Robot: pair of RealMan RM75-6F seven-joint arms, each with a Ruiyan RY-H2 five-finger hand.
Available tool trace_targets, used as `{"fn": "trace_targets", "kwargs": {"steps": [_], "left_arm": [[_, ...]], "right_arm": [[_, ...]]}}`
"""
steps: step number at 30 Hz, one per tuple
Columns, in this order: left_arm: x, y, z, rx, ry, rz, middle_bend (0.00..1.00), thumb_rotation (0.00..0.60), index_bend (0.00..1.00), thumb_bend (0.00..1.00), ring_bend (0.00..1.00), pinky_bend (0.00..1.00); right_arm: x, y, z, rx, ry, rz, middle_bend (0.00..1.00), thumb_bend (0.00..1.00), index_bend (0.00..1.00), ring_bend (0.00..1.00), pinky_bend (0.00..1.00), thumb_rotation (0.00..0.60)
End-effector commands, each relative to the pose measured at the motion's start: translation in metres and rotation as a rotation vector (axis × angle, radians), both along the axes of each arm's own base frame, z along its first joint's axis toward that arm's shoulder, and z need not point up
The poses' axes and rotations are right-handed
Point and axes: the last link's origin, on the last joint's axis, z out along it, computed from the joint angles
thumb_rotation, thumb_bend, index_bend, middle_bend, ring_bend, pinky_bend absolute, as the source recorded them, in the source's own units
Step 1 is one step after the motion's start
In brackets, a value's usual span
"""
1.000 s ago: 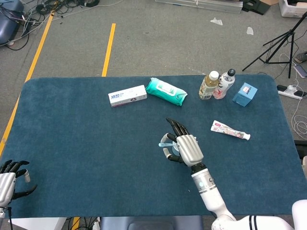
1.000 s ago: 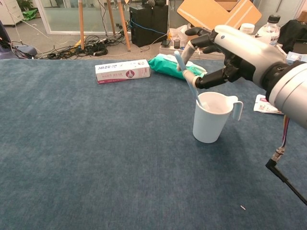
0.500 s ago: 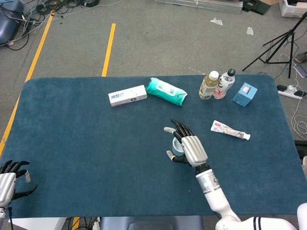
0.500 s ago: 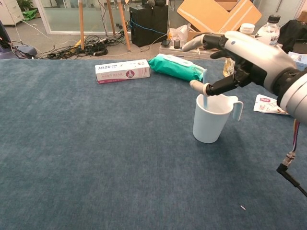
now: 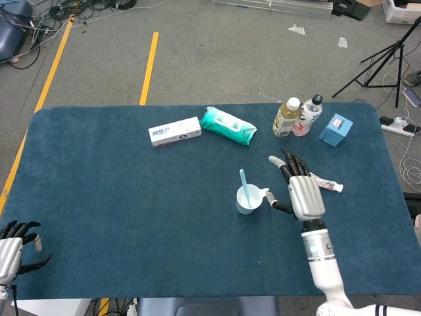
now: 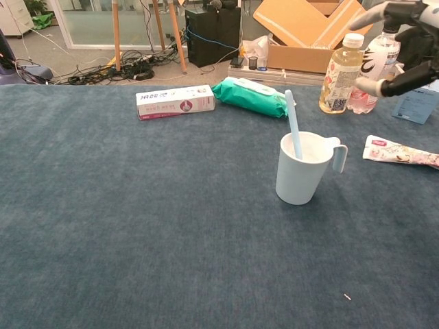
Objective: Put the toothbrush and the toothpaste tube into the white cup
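The light blue toothbrush stands in the white cup, leaning toward the far side. The toothpaste tube lies flat on the cloth to the right of the cup. My right hand hovers open between cup and tube, fingers spread, holding nothing, and partly covers the tube's left end in the head view. My left hand hovers at the table's near left corner, fingers apart and empty.
A white toothpaste box, a green wipes pack, two bottles and a small blue box line the far side of the blue table cloth.
My right hand let go of the toothbrush, which now stands in the cup, and moved right toward the toothpaste tube. The left hand stayed put.
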Motion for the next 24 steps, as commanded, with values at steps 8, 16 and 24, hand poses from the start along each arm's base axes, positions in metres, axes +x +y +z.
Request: {"fn": "trace_targets", "kwargs": {"steps": [8, 16, 24], "left_arm": [[0.004, 0.002, -0.002, -0.006, 0.008, -0.006, 0.27, 0.6, 0.63, 0.15, 0.21, 0.11], [0.005, 0.002, -0.002, -0.008, 0.006, -0.006, 0.27, 0.6, 0.63, 0.15, 0.21, 0.11], [0.003, 0.0, -0.002, -0.007, 0.0, 0.004, 0.27, 0.6, 0.64, 0.15, 0.21, 0.11]], "right_arm": [[-0.065, -0.008, 0.029, -0.034, 0.241, -0.279, 0.02, 0.21, 0.27, 0.0, 0.11, 0.6], [-0.095, -0.026, 0.017, 0.025, 0.341, -0.399, 0.0, 0.21, 0.29, 0.0, 0.11, 0.6], [-0.105, -0.053, 0.008, 0.072, 0.385, -0.469, 0.0, 0.22, 0.3, 0.0, 0.11, 0.6]]}}
